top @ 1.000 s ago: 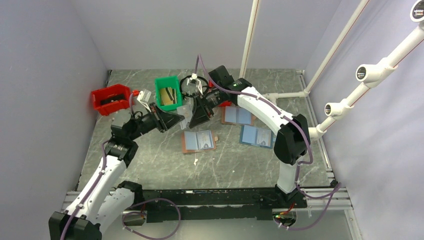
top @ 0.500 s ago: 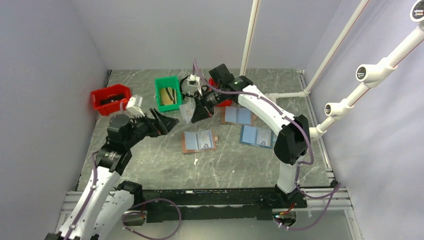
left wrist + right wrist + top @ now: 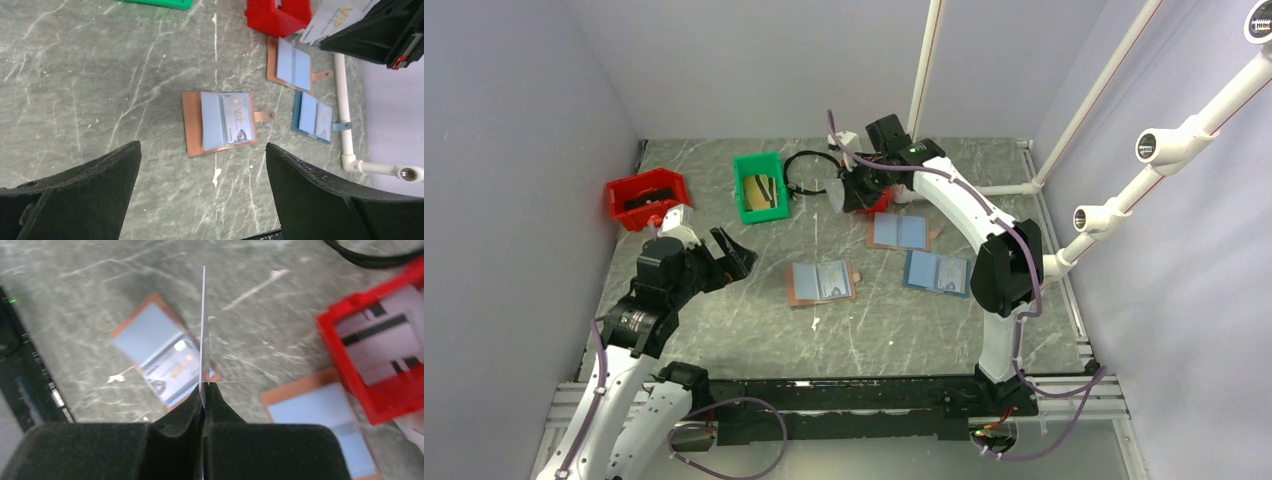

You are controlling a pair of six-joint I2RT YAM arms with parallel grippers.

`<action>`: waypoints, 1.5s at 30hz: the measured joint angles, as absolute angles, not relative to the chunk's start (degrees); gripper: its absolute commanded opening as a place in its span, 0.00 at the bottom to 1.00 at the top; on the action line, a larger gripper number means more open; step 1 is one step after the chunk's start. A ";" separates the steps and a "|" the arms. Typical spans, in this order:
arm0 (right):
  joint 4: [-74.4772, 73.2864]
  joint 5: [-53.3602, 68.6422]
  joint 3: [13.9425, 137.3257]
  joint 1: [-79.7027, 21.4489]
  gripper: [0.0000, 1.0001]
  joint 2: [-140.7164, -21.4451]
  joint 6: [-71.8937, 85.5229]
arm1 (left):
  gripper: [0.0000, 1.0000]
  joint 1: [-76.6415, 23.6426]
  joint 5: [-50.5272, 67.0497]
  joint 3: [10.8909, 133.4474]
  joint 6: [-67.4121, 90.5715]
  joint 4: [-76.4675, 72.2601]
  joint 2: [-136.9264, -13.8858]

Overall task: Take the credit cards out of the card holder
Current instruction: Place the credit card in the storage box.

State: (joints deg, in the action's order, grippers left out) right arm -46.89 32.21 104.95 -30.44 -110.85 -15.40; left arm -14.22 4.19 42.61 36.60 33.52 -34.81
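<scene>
Right gripper (image 3: 204, 390) pinches a card (image 3: 204, 325) edge-on; left gripper (image 3: 729, 258) gapes above bare table (image 3: 100, 90), its camera showing a second card (image 3: 238, 120) in the card holder (image 3: 194, 125)

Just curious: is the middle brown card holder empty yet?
Not empty. The card holder lies open, and one pale card sits in the blue page nearest its tab.
</scene>
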 measured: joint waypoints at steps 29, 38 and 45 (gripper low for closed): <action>-33.89 3.36 105.27 -26.02 0.00 -118.83 -9.30 | 0.99 -14.22 3.11 42.61 37.12 35.20 -35.11; -33.63 1.80 105.27 -26.02 0.27 -121.03 -7.25 | 1.00 -14.22 3.55 42.39 37.65 34.70 -35.75; -33.32 0.73 105.27 -26.02 0.30 -121.01 -6.46 | 0.98 -14.20 9.10 40.62 39.31 29.74 -37.10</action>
State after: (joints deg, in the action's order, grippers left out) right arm -33.32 0.73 105.27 -26.02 -121.01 -6.46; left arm -14.20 9.10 40.62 39.31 29.74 -37.10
